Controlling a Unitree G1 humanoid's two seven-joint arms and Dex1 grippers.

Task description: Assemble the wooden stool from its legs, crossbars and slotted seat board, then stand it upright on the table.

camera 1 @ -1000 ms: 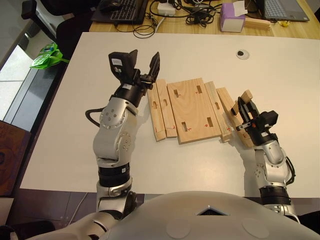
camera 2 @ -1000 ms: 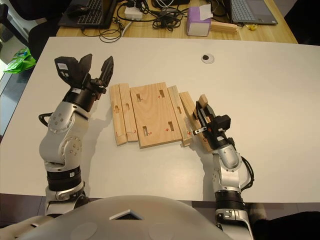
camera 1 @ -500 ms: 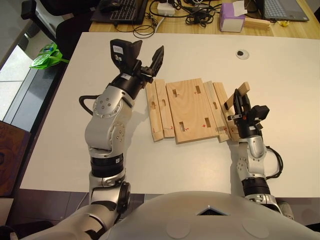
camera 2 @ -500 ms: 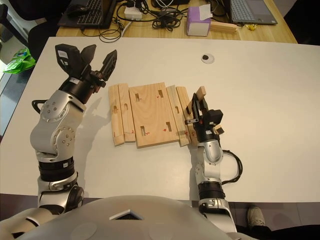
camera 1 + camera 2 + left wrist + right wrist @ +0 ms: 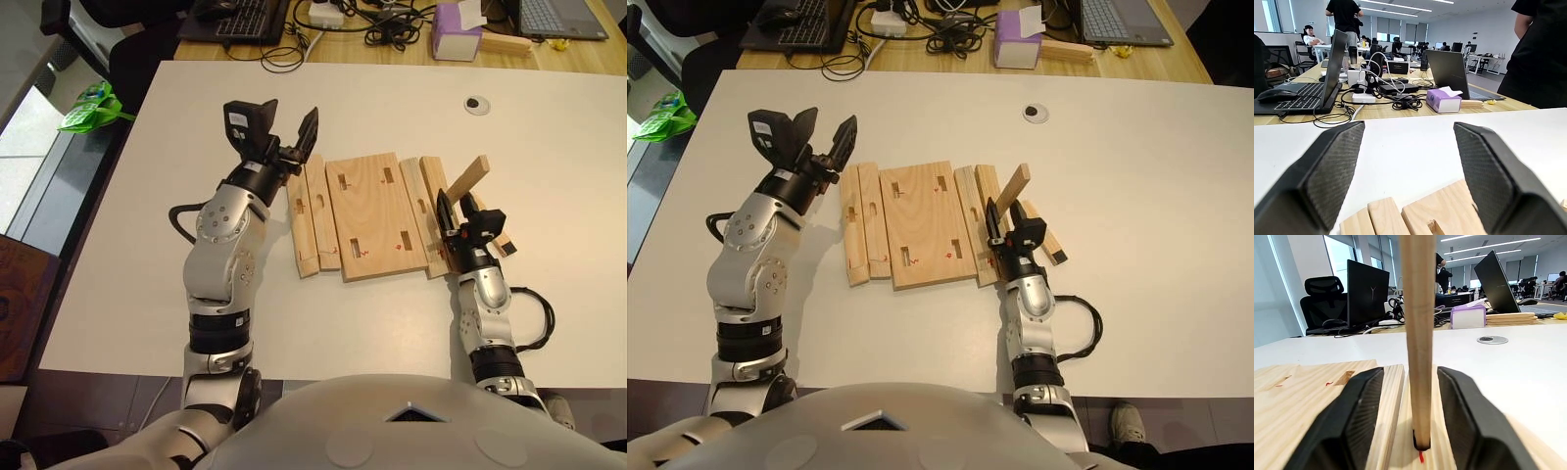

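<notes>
Crossbar (image 5: 473, 175) stands tilted in the opening right end effector (image 5: 454, 200); left end effector (image 5: 287, 117) hovers raised, spread open.

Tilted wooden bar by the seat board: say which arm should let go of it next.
Right. The right fingers are opening around the bar, its end at a slot; the left fingers hang open beyond the seat board.

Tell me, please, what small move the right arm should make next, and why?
Probably open wider and back away, leaving the wooden piece standing in the leg's slot. It stands tilted in the opening right gripper, one end raised, right of the board; the left gripper hangs open left of it.
</notes>
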